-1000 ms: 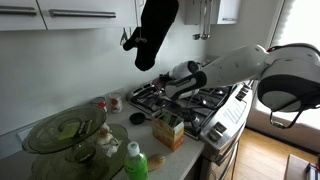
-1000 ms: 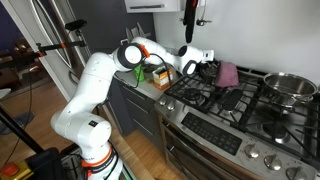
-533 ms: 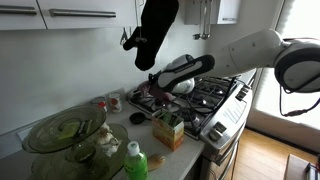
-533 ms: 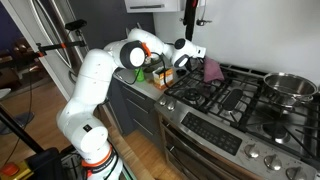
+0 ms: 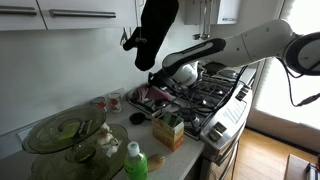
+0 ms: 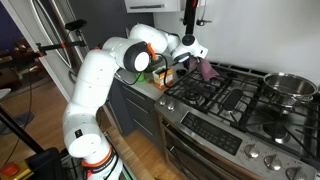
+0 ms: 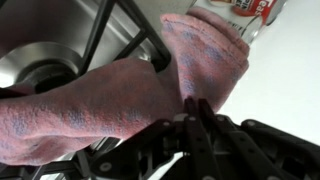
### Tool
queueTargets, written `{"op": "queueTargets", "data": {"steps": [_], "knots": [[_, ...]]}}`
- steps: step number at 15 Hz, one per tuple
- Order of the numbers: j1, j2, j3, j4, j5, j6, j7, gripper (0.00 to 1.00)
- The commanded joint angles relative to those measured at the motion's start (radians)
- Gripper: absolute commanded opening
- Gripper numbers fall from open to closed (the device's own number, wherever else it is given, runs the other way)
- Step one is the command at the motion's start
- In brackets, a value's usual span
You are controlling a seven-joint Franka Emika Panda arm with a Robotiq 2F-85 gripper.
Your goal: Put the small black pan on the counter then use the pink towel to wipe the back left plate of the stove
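My gripper (image 7: pixel 193 103) is shut on a fold of the pink towel (image 7: pixel 120 95), which fills the left and middle of the wrist view. The towel drapes over a black grate bar beside a round burner (image 7: pixel 30 65). In both exterior views the gripper (image 6: pixel 190 58) (image 5: pixel 160 85) holds the towel (image 6: pixel 206 70) (image 5: pixel 142 97) over the back left plate (image 6: pixel 200 85) of the stove (image 6: pixel 235 115), close to the counter (image 7: pixel 285 90). I cannot make out the small black pan in any view.
A shiny steel pot (image 6: pixel 290 88) sits at the stove's far end. On the counter stand a yellow box (image 5: pixel 168 130), a green bottle (image 5: pixel 135 162), glass dishes (image 5: pixel 65 130) and a can (image 7: pixel 255 10). A black mitt (image 5: pixel 155 30) hangs overhead.
The gripper has carried the pink towel along the back of the stove toward the counter side, over the back left plate. It stayed shut.
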Motion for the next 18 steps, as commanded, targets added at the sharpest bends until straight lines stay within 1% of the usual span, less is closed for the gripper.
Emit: {"op": "queueTargets", "data": {"steps": [1,2,4,6,7,8,9,10,13,14,15,16,17,18], "knots": [[0.037,-0.005,-0.106,-0.065,-0.095,0.009,0.019,0.02],[0.059,0.005,-0.148,-0.072,-0.142,0.041,0.031,0.02],[0.081,0.024,-0.201,-0.073,-0.221,0.100,0.044,0.02],[0.097,0.036,-0.235,-0.071,-0.268,0.150,0.055,0.02],[0.105,0.042,-0.249,-0.071,-0.284,0.175,0.059,0.07],[0.110,0.043,-0.257,-0.070,-0.296,0.186,0.063,0.32],[0.119,0.045,-0.270,-0.072,-0.306,0.202,0.070,0.33],[0.112,0.038,-0.258,-0.072,-0.303,0.199,0.073,0.38],[0.112,0.022,-0.264,-0.073,-0.306,0.185,0.083,0.62],[0.139,0.008,-0.304,-0.076,-0.282,0.160,0.080,0.69],[0.116,0.000,-0.283,-0.079,-0.310,0.156,0.092,0.77],[0.145,-0.016,-0.324,-0.084,-0.286,0.126,0.082,0.84],[0.118,-0.027,-0.300,-0.084,-0.313,0.109,0.097,0.91],[0.112,-0.038,-0.297,-0.082,-0.310,0.081,0.100,0.99]]}}
